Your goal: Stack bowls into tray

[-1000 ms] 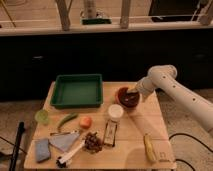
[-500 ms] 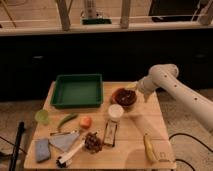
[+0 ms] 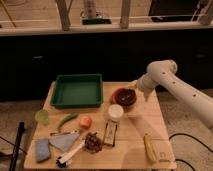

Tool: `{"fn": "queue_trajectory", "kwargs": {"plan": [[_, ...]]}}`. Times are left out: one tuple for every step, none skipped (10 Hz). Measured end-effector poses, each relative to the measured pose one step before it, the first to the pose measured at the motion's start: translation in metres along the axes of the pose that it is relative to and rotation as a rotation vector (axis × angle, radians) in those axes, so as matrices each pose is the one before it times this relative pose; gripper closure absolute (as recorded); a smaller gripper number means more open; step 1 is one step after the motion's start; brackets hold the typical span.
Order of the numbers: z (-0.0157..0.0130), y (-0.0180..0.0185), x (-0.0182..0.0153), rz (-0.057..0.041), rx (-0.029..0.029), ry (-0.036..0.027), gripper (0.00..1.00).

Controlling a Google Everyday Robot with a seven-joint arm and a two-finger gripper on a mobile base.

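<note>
Upright, brown bowl (image 3: pixel 124 96) beside open gripper (image 3: pixel 134 88).

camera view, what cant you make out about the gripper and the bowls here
- Gripper: in the camera view it sits at the dark brown bowl's right rim, too small and blurred to tell whether it touches the bowl.
- Orange-red bowl: hidden or merged with the dark brown bowl; only a reddish rim shows.
- Tray: its floor looks bare, but the near wall hides a strip.

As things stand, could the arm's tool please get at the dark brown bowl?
Probably yes: the tool hangs open at the back right rim of the dark brown bowl, and nothing lies between them; the white cup sits in front, clear.
</note>
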Motion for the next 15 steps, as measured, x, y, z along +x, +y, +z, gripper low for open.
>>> {"fn": "queue_trajectory", "kwargs": {"plan": [[-0.00036, 0.00047, -0.00047, 0.0115, -0.00994, 0.00094, 0.2], [-0.00036, 0.00112, -0.00028, 0.00798, -0.00472, 0.00042, 0.2], [-0.00018, 0.00286, -0.00026, 0.01174, -0.00345, 0.00059, 0.2], [0.0013, 0.00312, 0.00029, 0.01232, 0.00045, -0.00018, 0.2], [0.00225, 0.00256, 0.00032, 0.00868, 0.00161, -0.00076, 0.2], [0.0105, 0.00123, 0.00244, 0.01589, 0.0038, -0.00201, 0.2], [0.01269, -0.00242, 0.00177, 0.00836, 0.00397, -0.00449, 0.2], [0.01483, -0.0031, 0.00068, 0.0079, 0.00393, -0.00776, 0.2], [0.01345, -0.00139, 0.00293, 0.01234, 0.00238, -0.00456, 0.2], [0.01339, -0.00186, 0.00259, 0.01188, 0.0015, -0.00617, 0.2], [0.00885, -0.00334, 0.00016, 0.00645, 0.00306, -0.00697, 0.2], [0.0023, 0.00099, 0.00228, 0.01063, 0.00024, -0.00108, 0.21], [0.00182, 0.00346, 0.00205, 0.01377, -0.00162, -0.00318, 0.27], [0.0008, -0.00062, 0.00083, 0.00562, 0.00048, -0.00245, 0.37], [0.00042, 0.00171, 0.00093, 0.00655, 0.001, -0.00227, 0.46]]}}
